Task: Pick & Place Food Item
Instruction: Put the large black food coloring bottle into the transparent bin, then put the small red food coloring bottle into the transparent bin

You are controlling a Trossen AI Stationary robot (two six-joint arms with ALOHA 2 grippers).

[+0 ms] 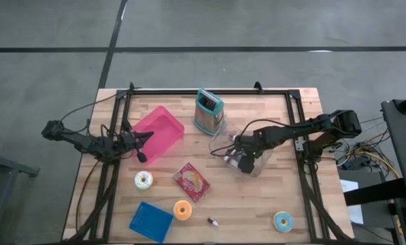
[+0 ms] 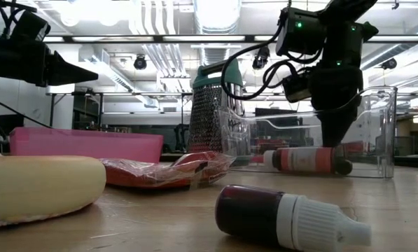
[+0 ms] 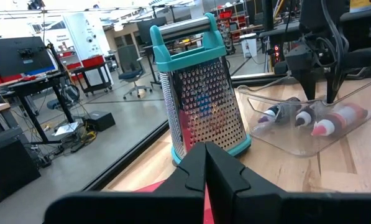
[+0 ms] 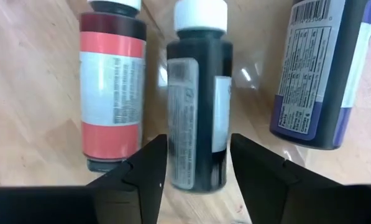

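You're in a robotics lab: exposed ceiling ducts [image 2: 159, 42], workbenches [image 3: 23, 84], an office chair [image 3: 132, 71], and a concrete floor [image 1: 257, 24].

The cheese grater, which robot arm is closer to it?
Right. The right end effector sits in the clear bin just beside the cheese grater; the left end effector is farther, across the pink tray.

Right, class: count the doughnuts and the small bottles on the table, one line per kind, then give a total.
Doughnuts: 3, cream, orange, blue
Bottles: 4, red, black and purple in the clear container, one loose
Total: 7
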